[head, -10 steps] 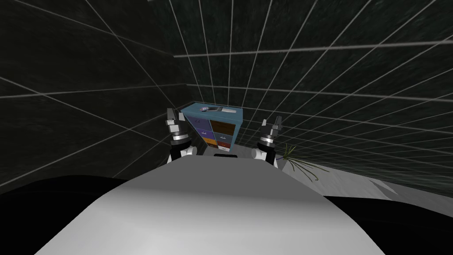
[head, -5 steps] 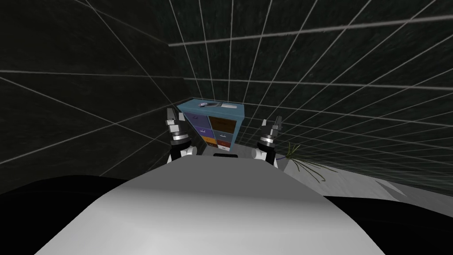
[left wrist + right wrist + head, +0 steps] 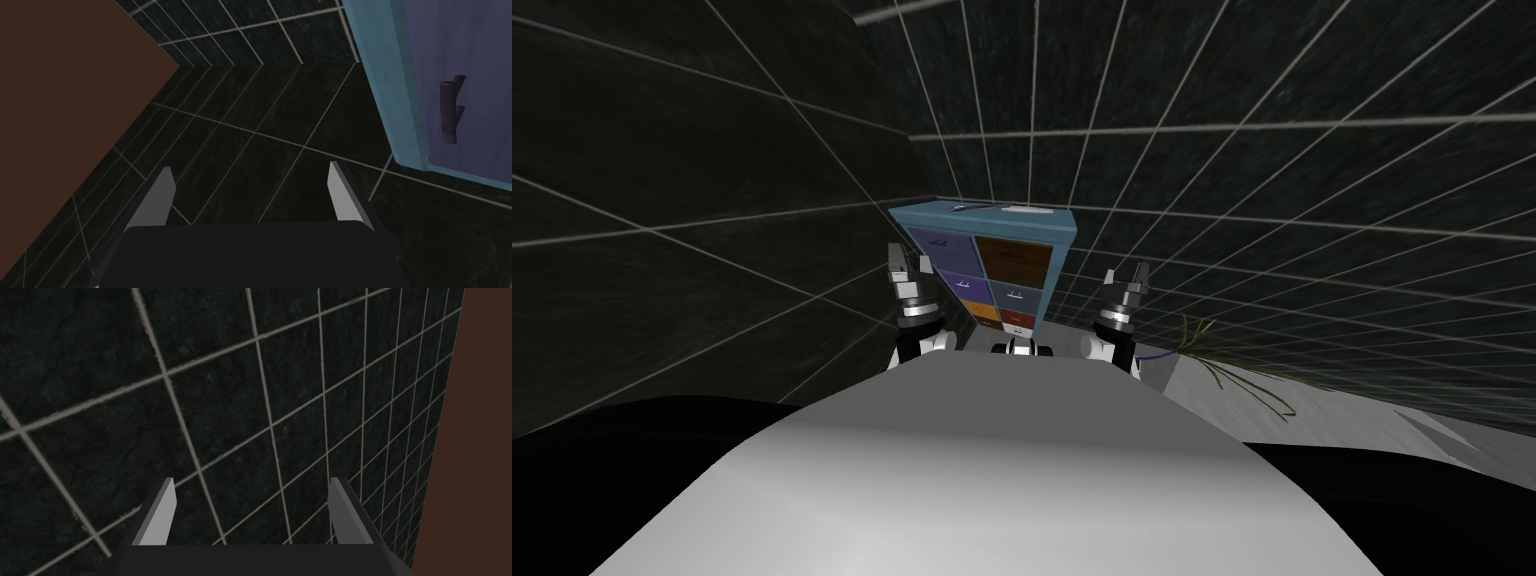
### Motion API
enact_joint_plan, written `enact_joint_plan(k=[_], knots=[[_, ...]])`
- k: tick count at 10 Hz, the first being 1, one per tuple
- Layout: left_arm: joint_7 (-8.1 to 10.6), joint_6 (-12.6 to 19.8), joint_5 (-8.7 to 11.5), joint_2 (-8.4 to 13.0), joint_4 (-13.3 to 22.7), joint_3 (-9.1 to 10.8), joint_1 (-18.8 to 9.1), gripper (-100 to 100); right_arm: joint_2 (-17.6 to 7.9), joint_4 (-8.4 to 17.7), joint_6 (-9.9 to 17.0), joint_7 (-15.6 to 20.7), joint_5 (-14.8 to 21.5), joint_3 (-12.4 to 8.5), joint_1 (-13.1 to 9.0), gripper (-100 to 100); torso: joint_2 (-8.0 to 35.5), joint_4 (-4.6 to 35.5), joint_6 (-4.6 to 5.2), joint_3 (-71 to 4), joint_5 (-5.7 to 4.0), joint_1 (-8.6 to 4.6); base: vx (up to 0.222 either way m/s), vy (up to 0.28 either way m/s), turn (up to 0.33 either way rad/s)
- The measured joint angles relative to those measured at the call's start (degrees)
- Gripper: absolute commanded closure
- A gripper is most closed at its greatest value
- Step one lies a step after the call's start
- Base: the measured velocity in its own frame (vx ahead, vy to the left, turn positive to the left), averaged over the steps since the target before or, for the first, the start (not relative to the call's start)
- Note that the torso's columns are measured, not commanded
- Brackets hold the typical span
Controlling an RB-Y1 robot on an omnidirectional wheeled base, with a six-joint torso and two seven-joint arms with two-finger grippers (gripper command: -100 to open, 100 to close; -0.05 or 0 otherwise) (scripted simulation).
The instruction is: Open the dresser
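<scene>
Head view: blue dresser (image 3: 982, 265) at centre frame, just above centre, set in a corner of dark tiled walls (image 3: 1262, 200) with pale grout lines. Its front is a grid of coloured drawers, all flush with the frame: purple drawer (image 3: 940, 243) upper left, brown drawer (image 3: 1014, 258) upper right, orange drawer (image 3: 979, 314) and a red-brown one lower down. Small flat items (image 3: 1022, 211) lie on its top, too small to identify. Lower right of frame holds a patch of light grey floor (image 3: 1312, 410) and a thin-leaved plant (image 3: 1232, 365) near the wall.

Left gripper (image 3: 908, 262) sits left of the dresser and right gripper (image 3: 1125, 273) right of it, both apart from it.

Left wrist view: left gripper (image 3: 250, 175) has its fingers spread wide with nothing between them. The dresser's blue side edge (image 3: 395, 100) and a purple drawer front with a dark bar handle (image 3: 450, 110) are beside one finger, well clear of it. Dark tiles lie ahead, and a flat brown surface (image 3: 65, 75) is on the far side.

Right wrist view: right gripper (image 3: 250, 485) fingers also spread wide, holding nothing.
</scene>
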Motion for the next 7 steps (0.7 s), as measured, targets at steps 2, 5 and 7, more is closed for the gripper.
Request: enact_joint_plan(k=[2, 5, 7], knots=[[0.05, 0.2, -0.1, 3.4, 1.6, -0.03, -0.5, -100, 0.0, 0.0, 0.0, 0.0, 0.0, 0.0, 0.0, 0, 0.7, 0.7, 0.00, -1.4, -0.01, -0.04, -0.008, -0.032, -0.017], [-0.06, 0.4, -0.5, 7.1, 4.8, -0.68, -1.3, -100, 0.0, 0.0, 0.0, 0.0, 0.0, 0.0, 0.0, 0, 0.7, 0.8, 0.00, -1.4, -0.01, -0.01, -0.010, -0.045, -0.023], [-0.05, 0.8, -0.7, 8.7, 7.1, -0.96, -1.9, -100, 0.0, 0.0, 0.0, 0.0, 0.0, 0.0, 0.0, 0, 0.7, 0.8, 0.00, -1.4, 0.00, 0.01, -0.012, -0.048, -0.025]])
